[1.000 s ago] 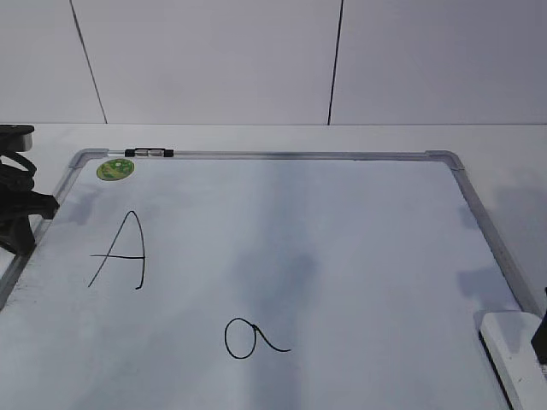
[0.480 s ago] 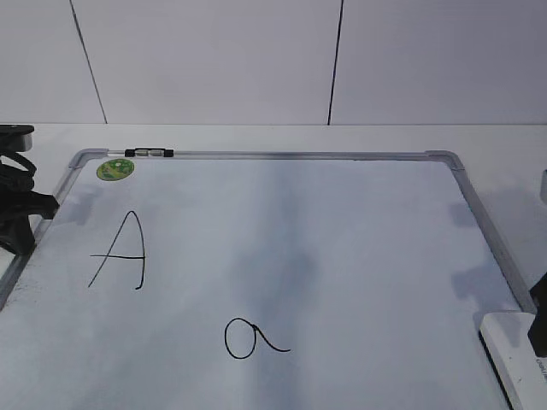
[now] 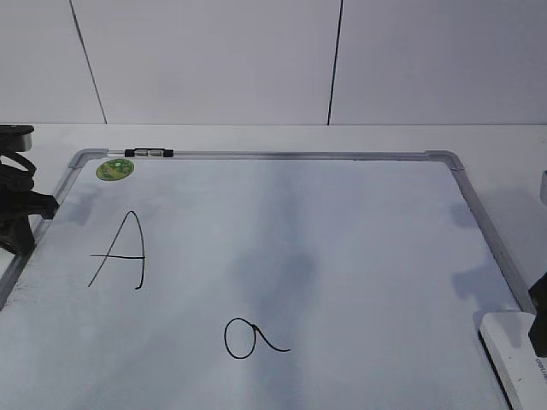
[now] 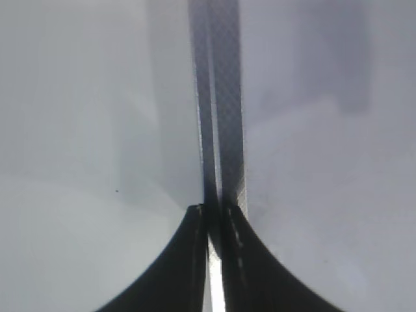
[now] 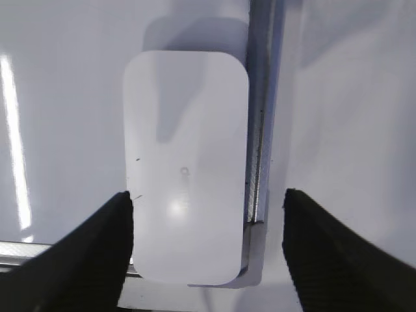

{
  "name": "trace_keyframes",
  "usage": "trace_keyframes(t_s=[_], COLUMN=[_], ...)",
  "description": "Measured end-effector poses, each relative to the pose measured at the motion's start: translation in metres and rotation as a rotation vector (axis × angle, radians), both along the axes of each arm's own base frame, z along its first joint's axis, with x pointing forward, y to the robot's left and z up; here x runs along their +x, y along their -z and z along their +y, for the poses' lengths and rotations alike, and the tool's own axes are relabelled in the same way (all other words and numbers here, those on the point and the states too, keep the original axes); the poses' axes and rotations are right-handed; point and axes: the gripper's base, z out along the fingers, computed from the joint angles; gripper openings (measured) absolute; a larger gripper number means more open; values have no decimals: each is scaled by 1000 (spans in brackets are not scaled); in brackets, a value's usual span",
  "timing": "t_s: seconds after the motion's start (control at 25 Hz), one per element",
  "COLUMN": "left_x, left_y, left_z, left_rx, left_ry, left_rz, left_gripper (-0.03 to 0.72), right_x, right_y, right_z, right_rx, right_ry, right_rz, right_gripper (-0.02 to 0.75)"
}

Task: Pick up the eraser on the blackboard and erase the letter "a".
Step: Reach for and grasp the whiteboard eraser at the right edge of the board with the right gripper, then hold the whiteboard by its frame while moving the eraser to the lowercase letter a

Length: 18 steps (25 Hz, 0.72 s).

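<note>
Right gripper [image 5: 207, 250] stands spread wide above the near right corner of the blackboard [image 3: 282, 222], holding nothing. In the right wrist view its two dark fingers [image 5: 78, 260] bracket the eraser [image 5: 187, 166]: one fingertip sits at the eraser's lower left edge, whether touching cannot be told, and the other is well apart on the far side of the grey frame rail [image 5: 259, 130]. The eraser's white rounded top lies flat on the board surface, its long side just beside the frame rail and its near end at the rounded corner of the frame. In the exterior view the eraser [image 3: 518, 359] appears at the lower right edge of the picture, with only a dark sliver of the right gripper [image 3: 539, 318] visible beside it. Left gripper [image 4: 211, 221] rests at the board's left edge; in the left wrist view its fingertips meet with only a thin slit between them, aligned over the left frame rail [image 4: 224, 97], and it holds nothing. In the exterior view the left gripper [image 3: 19, 213] shows as a black mass at the far left. The letter "a" [image 3: 248, 338] is drawn near the board's near edge, left of centre and well apart from the eraser. A capital "A" [image 3: 122, 252] stands further left, below a round green sticker [image 3: 114, 169] and a small marker [image 3: 149, 153] lying on the far rail.
</note>
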Motion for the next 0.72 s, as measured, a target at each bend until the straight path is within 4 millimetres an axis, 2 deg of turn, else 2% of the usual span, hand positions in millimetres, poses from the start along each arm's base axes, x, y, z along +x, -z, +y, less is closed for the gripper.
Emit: trace_keyframes(t_s=[0.08, 0.28, 0.56, 0.72], left_x=[0, 0, 0, 0], left_y=[0, 0, 0, 0], left_z=[0, 0, 0, 0], left_rx=[0, 0, 0, 0], left_ry=[0, 0, 0, 0], left_rz=[0, -2, -2, -4], left_gripper=[17, 17, 17, 17], right_x=[1, 7, 17, 24], right_y=[2, 15, 33, 36], right_z=[1, 4, 6, 7], right_rx=[8, 21, 11, 10], right_ry=[12, 29, 32, 34], right_rz=[14, 76, 130, 137], right_gripper=[554, 651, 666, 666])
